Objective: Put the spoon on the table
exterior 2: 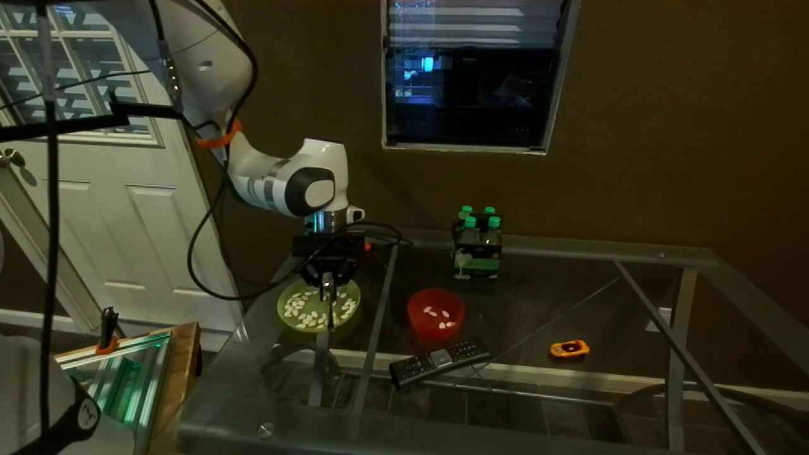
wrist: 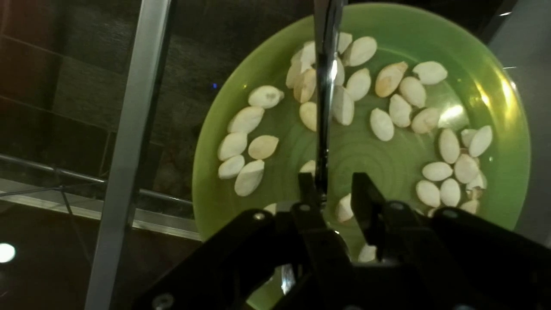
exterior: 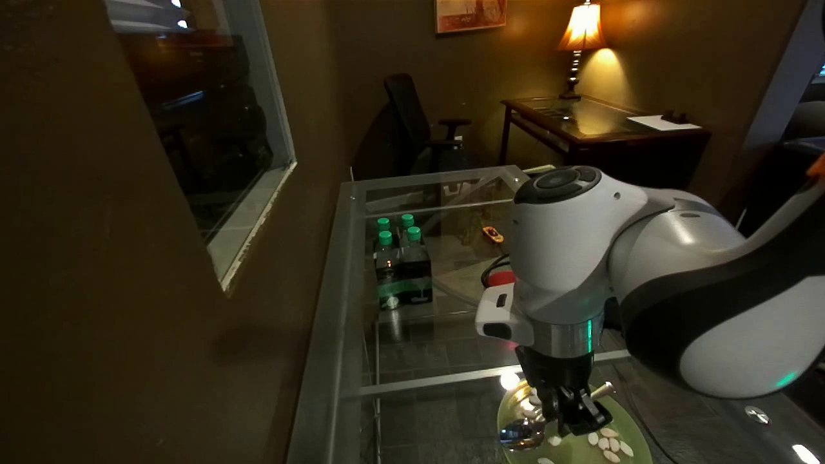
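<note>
"Where's the spoon [exterior: 523,435]?"

"At the green plate [wrist: 508,163]. Its bowl shows by the plate's edge in an exterior view, and in the wrist view its handle [wrist: 323,107] crosses the rim, over scattered flat pale pieces [wrist: 382,125]."

"And the gripper [wrist: 333,178], has it clamped on?"

"Its fingers stand apart, with the handle in the gap, right up by one of them (whether it touches, I can't make out)."

"What's the plate standing on?"

"The table [exterior 2: 404,430], the long one with glass panes in a pale metal frame. A red bowl [exterior 2: 420,328] holding a few similar pieces is near the plate, with a black remote [exterior 2: 439,361] just beside that bowl."

"Anything farther along?"

"A carton of green-capped bottles [exterior 2: 478,253] near the wall [exterior 2: 632,158], and a small yellow-orange object [exterior 2: 569,349] well apart from the plate; both turn up in both exterior views. A lit lamp [exterior: 583,29] stands on a dark wooden desk [exterior: 599,122] beyond."
</note>
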Robot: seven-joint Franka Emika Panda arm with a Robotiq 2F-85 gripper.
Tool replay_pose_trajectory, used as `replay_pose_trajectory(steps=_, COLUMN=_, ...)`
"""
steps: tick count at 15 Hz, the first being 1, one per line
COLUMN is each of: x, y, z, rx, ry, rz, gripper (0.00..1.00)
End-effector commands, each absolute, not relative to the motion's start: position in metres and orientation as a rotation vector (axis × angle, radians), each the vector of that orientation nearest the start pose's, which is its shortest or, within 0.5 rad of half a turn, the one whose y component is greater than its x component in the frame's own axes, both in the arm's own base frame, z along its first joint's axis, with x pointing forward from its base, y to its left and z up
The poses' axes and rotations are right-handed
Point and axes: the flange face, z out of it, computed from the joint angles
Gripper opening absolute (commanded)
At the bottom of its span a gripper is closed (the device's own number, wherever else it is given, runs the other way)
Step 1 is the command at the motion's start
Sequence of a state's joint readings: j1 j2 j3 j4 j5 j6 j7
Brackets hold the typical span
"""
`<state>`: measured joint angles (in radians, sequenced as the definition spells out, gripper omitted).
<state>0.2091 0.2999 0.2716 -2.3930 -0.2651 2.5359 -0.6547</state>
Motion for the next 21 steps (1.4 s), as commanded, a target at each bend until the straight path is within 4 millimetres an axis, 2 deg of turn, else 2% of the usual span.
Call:
replay_pose_trajectory(steps=1, x=0.419, y=0.23, z=0.194, rx=-2.499, ry=-2.014, rz=0.244, gripper=0.14)
replay_pose_trajectory(steps=3, x=0.421, y=0.226, z=0.191, rx=-2.499, ry=-2.003, rz=0.246, gripper=0.02)
replay_pose_trajectory(steps=7, x=0.422, y=0.225, z=0.193, rx=-2.511, ry=-1.986, rz=0.247, gripper=0.02)
replay_pose_trajectory(steps=13, x=0.424, y=0.227, z=0.24, rx=-2.614, ry=-1.971, rz=0.195, gripper=0.02)
replay_pose_trajectory(steps=16, x=0.437, y=0.22, z=0.265, rx=-2.641, ry=-1.999, rz=0.203, gripper=0.02)
replay_pose_trajectory(steps=19, x=0.453, y=0.214, z=0.281, rx=-2.586, ry=-2.088, rz=0.199, gripper=0.02)
replay_pose_trajectory(steps=21, x=0.466, y=0.213, z=0.288, rx=-2.509, ry=-2.181, rz=0.132, gripper=0.02)
